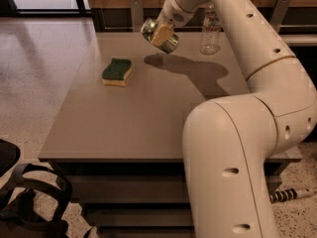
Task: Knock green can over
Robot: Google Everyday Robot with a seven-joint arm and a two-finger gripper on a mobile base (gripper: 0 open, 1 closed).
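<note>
The green can [171,42] is tilted in the air above the far part of the grey table [129,128], with its silver rim [147,27] facing left. My gripper [161,33] is shut on the can, and a tan finger pad lies across its side. The can's shadow falls on the table just below it. My white arm reaches in from the right and fills the right side of the view.
A yellow sponge with a green top [117,72] lies on the table left of the can. A clear plastic bottle [210,31] stands at the far edge to the right. Black gear [29,202] sits on the floor at lower left.
</note>
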